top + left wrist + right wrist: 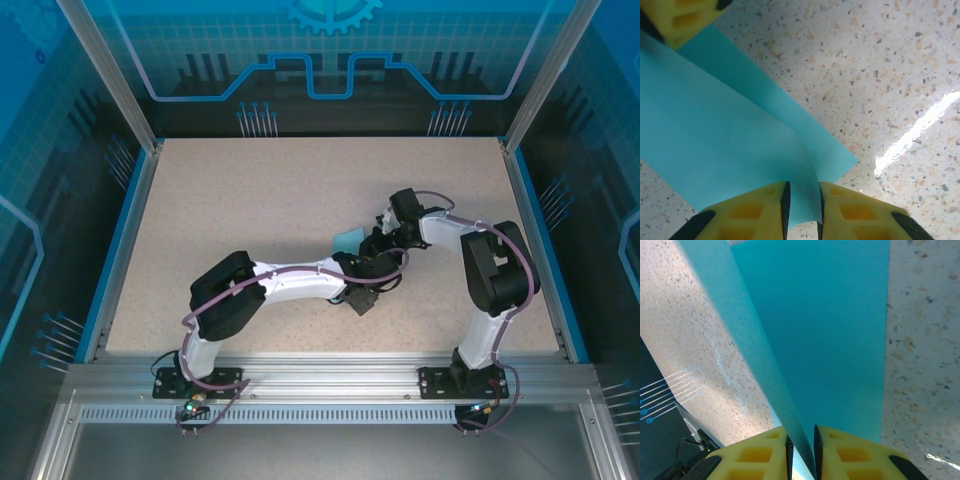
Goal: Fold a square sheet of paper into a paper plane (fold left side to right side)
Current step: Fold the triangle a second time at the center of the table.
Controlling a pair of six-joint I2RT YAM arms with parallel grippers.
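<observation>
left gripper (803, 202): pinching paper (715, 125) edge betw. its fingers
right gripper (801, 450): also pinching paper, sheet rising ahead of it
progress: early, prob. first fold; no plane shape yet

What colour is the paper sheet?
Paper sheet is plain light blue, clearest in right wrist view.

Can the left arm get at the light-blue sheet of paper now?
Likely yes: the left pincer stands with a raised fold of the sheet between its jaws; nothing blocks it.

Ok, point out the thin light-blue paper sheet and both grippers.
thin light-blue paper sheet (715, 145), left wrist view, flat middle.
left gripper (803, 194), left wrist view, between fingertips.
right gripper (802, 439), right wrist view, between fingertips.
</observation>
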